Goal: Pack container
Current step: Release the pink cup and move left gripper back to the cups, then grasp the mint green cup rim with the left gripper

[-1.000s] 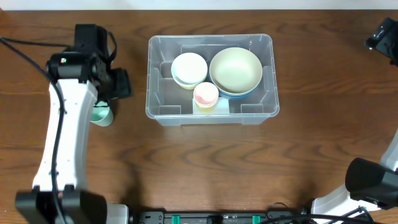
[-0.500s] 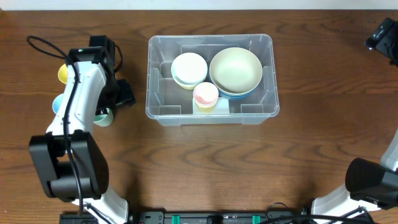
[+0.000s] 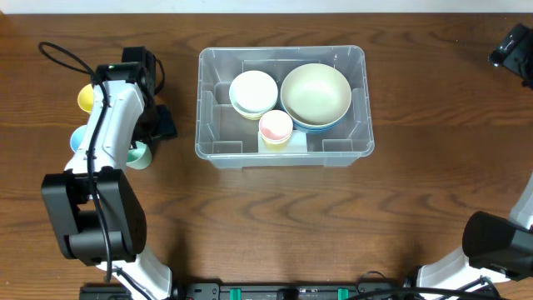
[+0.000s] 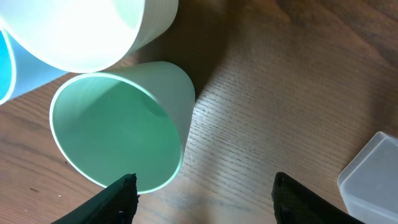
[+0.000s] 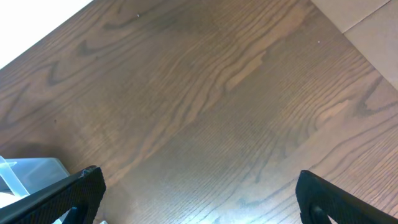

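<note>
Right, nearest first: the left pincer point(image 4: 205, 186) hangs low over the desk point(image 4: 280, 93), fingers spread w/ nothing btwn them. The green cup point(image 4: 118, 137) sits just beside one finger, mouth toward the wrist cam, not yet inside the gap. The blue cup point(image 3: 77, 137) and a whitish cup point(image 3: 86, 98) crowd close on the side away from the container, so there's little room for a finger there.

Key relation: the container point(image 3: 283, 158) lies to the right of the left pincer, near but apart. One of its corners shows at the lower right of the left wrist view. Its long axis runs left-right across the desk, so a short end wall faces this arm. The left arm is by far the nearer one, to both cups & container. My read: the next cup needs a lift, then a sideways carry over that end wall. The left end of the container floor looks free.

Inside already: white bowl point(image 3: 254, 90), big cream bowl point(image 3: 316, 93) and pink cup point(image 3: 276, 126), from left of the middle to right.

The right pincer point(image 5: 199, 180) is spread fully & empty, over bare wood at the far right corner, w/ the container only just in its view.

The desk is dark brown wood grain. A pale strip runs beyond its far edge; the rest of the room isn't visible.
</note>
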Robot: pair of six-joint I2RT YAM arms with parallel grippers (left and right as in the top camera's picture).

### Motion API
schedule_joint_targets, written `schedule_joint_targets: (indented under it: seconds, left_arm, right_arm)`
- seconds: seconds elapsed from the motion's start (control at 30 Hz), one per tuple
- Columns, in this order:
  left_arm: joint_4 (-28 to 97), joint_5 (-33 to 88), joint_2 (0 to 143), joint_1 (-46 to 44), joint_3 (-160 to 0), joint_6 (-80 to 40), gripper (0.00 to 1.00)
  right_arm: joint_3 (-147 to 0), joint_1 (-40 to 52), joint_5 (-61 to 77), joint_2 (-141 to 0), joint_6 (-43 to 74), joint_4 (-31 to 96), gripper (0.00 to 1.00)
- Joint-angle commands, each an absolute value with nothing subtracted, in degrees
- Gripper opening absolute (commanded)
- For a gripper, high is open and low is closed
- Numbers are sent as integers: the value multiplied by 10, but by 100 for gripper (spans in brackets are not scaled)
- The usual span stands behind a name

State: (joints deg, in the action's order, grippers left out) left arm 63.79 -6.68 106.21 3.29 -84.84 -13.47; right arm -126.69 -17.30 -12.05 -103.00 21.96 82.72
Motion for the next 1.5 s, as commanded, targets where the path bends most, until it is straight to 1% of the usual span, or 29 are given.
schedule_joint_targets:
  seconds: [0.0,0.13,0.17,0.23,0.37,0.53,0.57,0.67,0.83,1.0,1.17,1.33,1.47]
  left_arm:
    - [630,-81,1074,36,-836,-120,69]
    - [605,-82,1074,37,-813,-103,68]
    - [601,-82,1074,37,-809,-103,64]
    - [596,-82,1074,38,-805,-103,58]
    - [587,-83,1075,39,-797,-103,57]
    - [564,-83,1075,40,-781,-103,50]
    - [560,-83,1075,40,-777,-104,47]
    - [556,-83,1075,40,-770,-104,26]
    - [556,-83,1075,40,-770,-104,6]
    - [563,-81,1075,39,-770,-116,6]
    - [591,-50,1056,34,-787,-119,6]
    - [630,-49,997,15,-819,-119,6]
    - [640,-49,913,-13,-828,-119,6]
  right_arm:
    - [-1273,-175,-124,-1019,227,828,99]
    - [-1273,-175,-124,-1019,227,828,99]
    - [-1273,-175,-124,-1019,227,828,99]
    - [-1273,-175,-124,-1019,227,828,99]
    - [-1273,-175,-124,-1019,227,828,99]
    - [-1273,-175,-124,-1019,227,828,99]
    - [-1273,-175,-124,-1019,227,828,99]
    - [-1273,-175,-124,-1019,227,828,99]
    - [-1273,-175,-124,-1019,227,828,99]
    - [-1273,-175,-124,-1019,227,828,99]
    - [-1273,-175,-124,-1019,227,828,99]
    - [-1273,-175,-124,-1019,227,828,99]
    - [-1273,-175,-124,-1019,227,828,99]
